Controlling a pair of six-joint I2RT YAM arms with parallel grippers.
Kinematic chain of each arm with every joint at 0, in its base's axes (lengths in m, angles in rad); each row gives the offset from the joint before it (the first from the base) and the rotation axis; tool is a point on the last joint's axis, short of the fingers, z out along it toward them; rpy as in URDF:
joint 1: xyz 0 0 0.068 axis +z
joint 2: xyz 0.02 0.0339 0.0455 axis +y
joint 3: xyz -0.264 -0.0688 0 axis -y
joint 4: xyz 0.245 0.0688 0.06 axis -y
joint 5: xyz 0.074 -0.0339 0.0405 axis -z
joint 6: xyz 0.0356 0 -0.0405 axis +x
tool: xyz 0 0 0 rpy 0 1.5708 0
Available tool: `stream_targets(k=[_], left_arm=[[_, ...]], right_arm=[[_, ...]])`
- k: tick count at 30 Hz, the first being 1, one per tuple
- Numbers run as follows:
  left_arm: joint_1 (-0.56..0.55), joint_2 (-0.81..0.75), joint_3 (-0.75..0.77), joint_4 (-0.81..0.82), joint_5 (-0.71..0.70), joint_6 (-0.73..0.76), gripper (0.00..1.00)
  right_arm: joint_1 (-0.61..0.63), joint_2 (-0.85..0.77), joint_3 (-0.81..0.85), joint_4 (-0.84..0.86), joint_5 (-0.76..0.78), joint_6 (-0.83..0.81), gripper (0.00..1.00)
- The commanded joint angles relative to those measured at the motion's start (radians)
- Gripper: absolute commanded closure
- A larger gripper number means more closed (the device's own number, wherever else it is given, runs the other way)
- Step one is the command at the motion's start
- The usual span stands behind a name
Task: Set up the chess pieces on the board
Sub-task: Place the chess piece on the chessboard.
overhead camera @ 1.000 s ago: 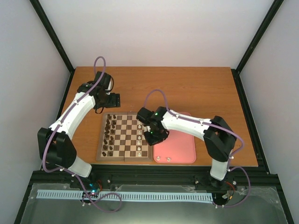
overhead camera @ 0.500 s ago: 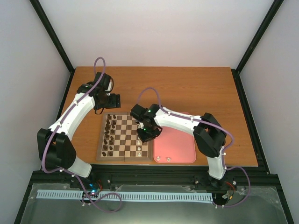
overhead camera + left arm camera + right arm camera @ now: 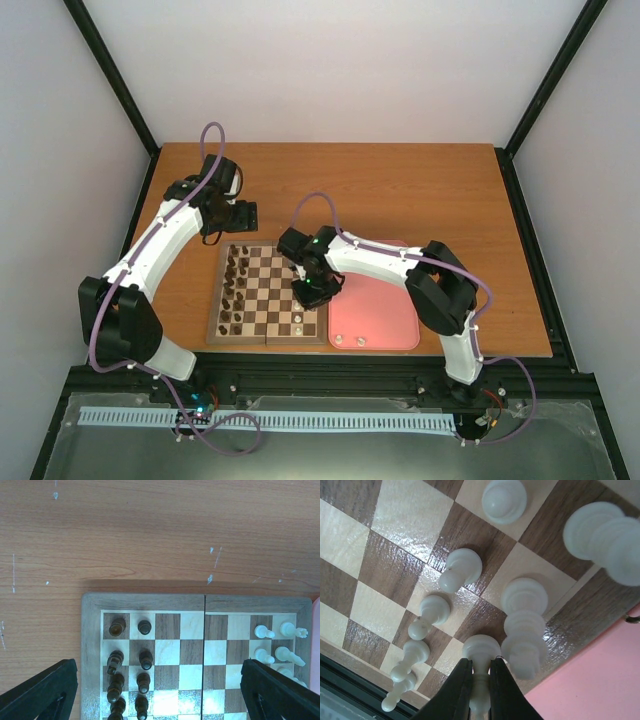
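One cream back-row piece is pinched by its upper part in the right pincer [image 3: 480, 690], whose two fingers [image 3: 460, 690] are clamped tight on it, base pointing down at the board [image 3: 400, 515]. Whether that base rests on a square or hangs just above it cannot be told. Just beside the pincer's right finger stands a taller cream piece [image 3: 522, 625]. Off its left finger a line of cream pawns [image 3: 432, 612] runs along the board. Beyond its tip are another pawn [image 3: 504, 500] and a large cream piece [image 3: 605, 535]. To the pincer's right, past the board's wooden border, lies the pink tray [image 3: 590, 680].

From above, the right pincer [image 3: 312, 290] sits over the board's [image 3: 265, 340] right-hand columns, with the pink tray [image 3: 380, 305] touching that side. Two small pale pieces [image 3: 338, 340] stand on the tray's near edge.

The left pincer [image 3: 160, 690] hangs over the board's [image 3: 145, 601] far edge with its fingers [image 3: 40, 692] spread wide apart, gripping nothing. Dark brown pieces [image 3: 145, 627] stand by its left finger, cream pieces [image 3: 261, 631] by its right one, and bare desk [image 3: 150, 530] lies beyond its tips.
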Motion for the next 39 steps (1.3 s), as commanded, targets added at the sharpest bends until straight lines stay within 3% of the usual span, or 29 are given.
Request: stream_targets(k=[1,7,19,24,31,33,37,39], left_arm=[[-0.002,-0.032,0.001,-0.005,-0.013,0.019,0.0],[-0.002,-0.034,-0.001,-0.007,-0.018,0.02,0.0],[-0.002,-0.03,0.0,-0.004,-0.023,0.021,0.0],[-0.002,-0.025,0.002,-0.003,-0.026,0.021,0.0],[-0.002,-0.027,0.005,-0.007,-0.027,0.022,0.0],[-0.002,-0.027,0.001,-0.006,-0.029,0.02,0.0],[-0.002,-0.028,0.002,-0.003,-0.026,0.02,0.0],[-0.002,-0.028,0.003,-0.004,-0.027,0.02,0.0]], right_arm=[[0.014,0.022,0.021,-0.009,-0.009,-0.015,0.95],[0.014,0.023,0.025,-0.01,0.015,-0.015,0.91],[0.014,-0.056,0.029,-0.007,0.021,-0.016,0.73],[0.014,-0.087,0.028,-0.014,0.014,-0.018,0.71],[0.019,-0.197,-0.054,-0.017,0.008,-0.025,0.62],[0.019,-0.218,-0.076,-0.02,0.013,-0.019,0.68],[0.019,-0.228,-0.139,-0.009,-0.021,0.002,0.94],[0.019,-0.226,-0.172,0.023,-0.037,0.013,0.97]])
